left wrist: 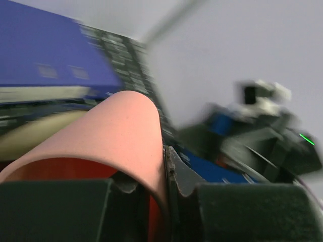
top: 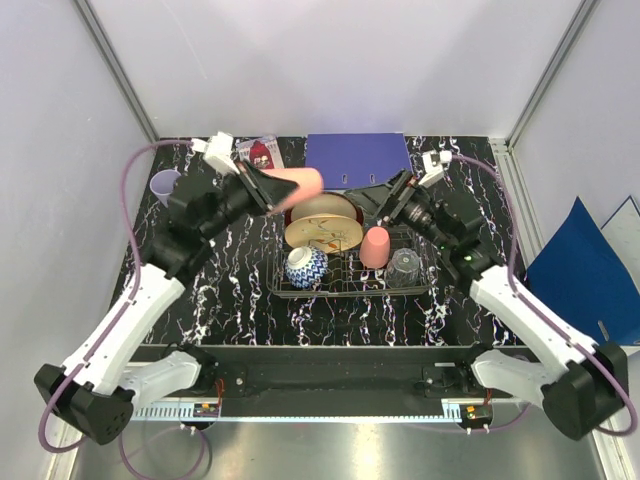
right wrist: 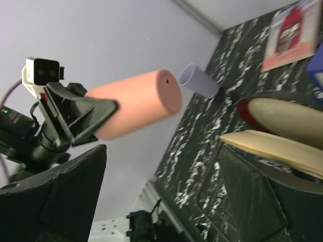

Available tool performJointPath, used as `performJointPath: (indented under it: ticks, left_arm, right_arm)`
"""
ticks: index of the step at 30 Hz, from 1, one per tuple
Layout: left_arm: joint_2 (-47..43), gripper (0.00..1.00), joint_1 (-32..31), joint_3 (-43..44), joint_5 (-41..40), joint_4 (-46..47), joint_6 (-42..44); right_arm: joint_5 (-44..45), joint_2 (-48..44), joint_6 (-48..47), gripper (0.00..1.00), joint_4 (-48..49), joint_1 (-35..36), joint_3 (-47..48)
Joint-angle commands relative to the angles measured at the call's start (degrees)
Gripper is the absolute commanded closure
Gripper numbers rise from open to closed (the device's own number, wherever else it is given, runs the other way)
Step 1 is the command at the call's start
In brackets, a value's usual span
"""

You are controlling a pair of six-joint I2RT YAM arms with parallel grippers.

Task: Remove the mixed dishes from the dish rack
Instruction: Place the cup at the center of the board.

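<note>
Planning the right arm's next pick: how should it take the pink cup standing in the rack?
The pink cup seems mouth-down in the dish rack, closed base up. Come from above, fingers straddling its side wall near the base; the clear glass crowds its right side.

One cup [top: 295, 185] is pink, the binder [top: 355, 155] blue.

On my screen I saw a black tabletop [top: 240, 310] veined with white, boxed in by pale grey-lilac wall panels [top: 60, 120] on three sides, with aluminium posts [top: 118, 68] at the far corners. The light was soft and even. A blue sheet [top: 585, 265] showed beyond the right panel.
</note>
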Motion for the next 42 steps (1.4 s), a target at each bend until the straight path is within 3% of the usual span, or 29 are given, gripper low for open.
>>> performJointPath:
  ticks: [1, 4, 8, 15, 21, 27, 42]
  left_arm:
    - [1.8, 1.00, 10.2, 12.7, -21.6, -27.3, 7.6]
    - [7.5, 1.00, 18.5, 20.2, -25.1, -36.5, 8.4]
    - [17.5, 1.00, 22.2, 29.3, -37.5, -42.1, 11.0]
    - [37.7, 1.00, 29.2, 53.0, -38.6, -53.5, 11.3]
    - [47.3, 1.00, 32.3, 62.7, -37.0, -54.3, 12.9]
    - [53.9, 1.00, 35.3, 67.5, -34.2, -54.6, 13.3]
    - [63.2, 1.00, 36.9, 70.2, -32.6, -54.0, 13.4]
  right_arm:
    - [15.2, -6.9, -13.3, 0.00, -23.2, 0.1, 6.9]
    - [19.3, -8.2, -15.3, 0.00, -31.0, 0.0, 8.6]
    - [23.4, -8.9, -16.4, 0.00, -37.2, 0.0, 9.2]
    - [23.5, -12.6, -17.9, 0.00, -41.1, 0.0, 6.3]
    - [23.2, -15.8, -19.3, 0.00, -41.8, 0.1, 3.6]
    - [23.9, -16.1, -21.5, 0.00, -42.2, 0.0, 2.7]
    - [23.3, -12.0, -22.0, 0.00, -40.2, 0.0, 2.7]
